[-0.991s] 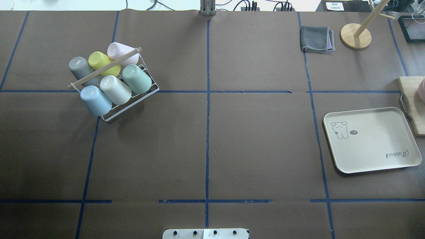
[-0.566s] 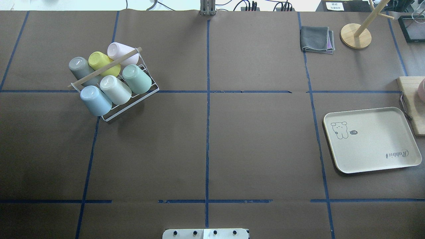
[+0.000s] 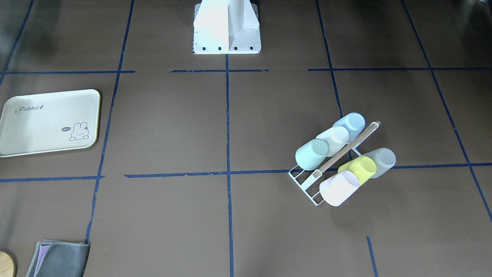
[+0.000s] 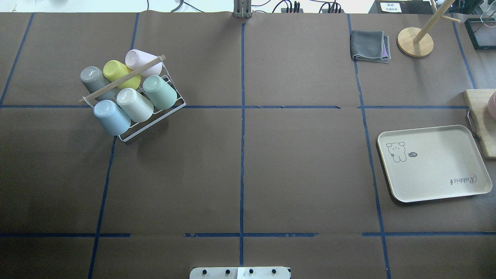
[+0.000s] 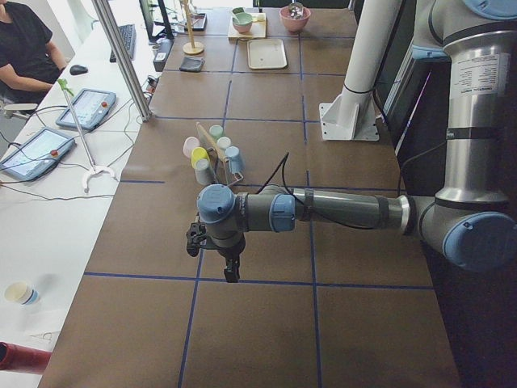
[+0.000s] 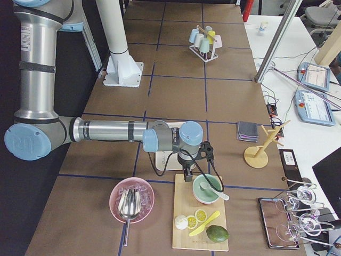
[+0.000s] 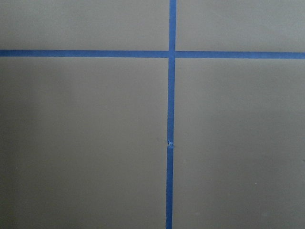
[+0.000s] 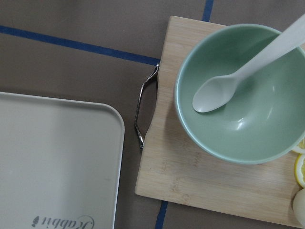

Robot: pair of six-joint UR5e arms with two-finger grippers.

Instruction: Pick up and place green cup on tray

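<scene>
left fingers (image 5: 232, 273), right fingers (image 6: 186, 176) point down; spread unclear.

The green cup (image 4: 159, 93) is pale mint, the tray (image 4: 434, 174) cream with a grey bunny drawing (image 4: 396, 151), the tabletop (image 4: 302, 166) brown with blue grid lines (image 4: 242, 155).

You catch the left gripper (image 5: 232, 275) and the right gripper (image 6: 187, 177) only in the side views, too small to tell how their jaws stand. The front-facing view's left edge clips the tray (image 3: 50, 123), the right arm (image 6: 106, 130) hides most of it from the right side, and the wooden board (image 4: 478, 116) runs off the overhead view's right edge
</scene>
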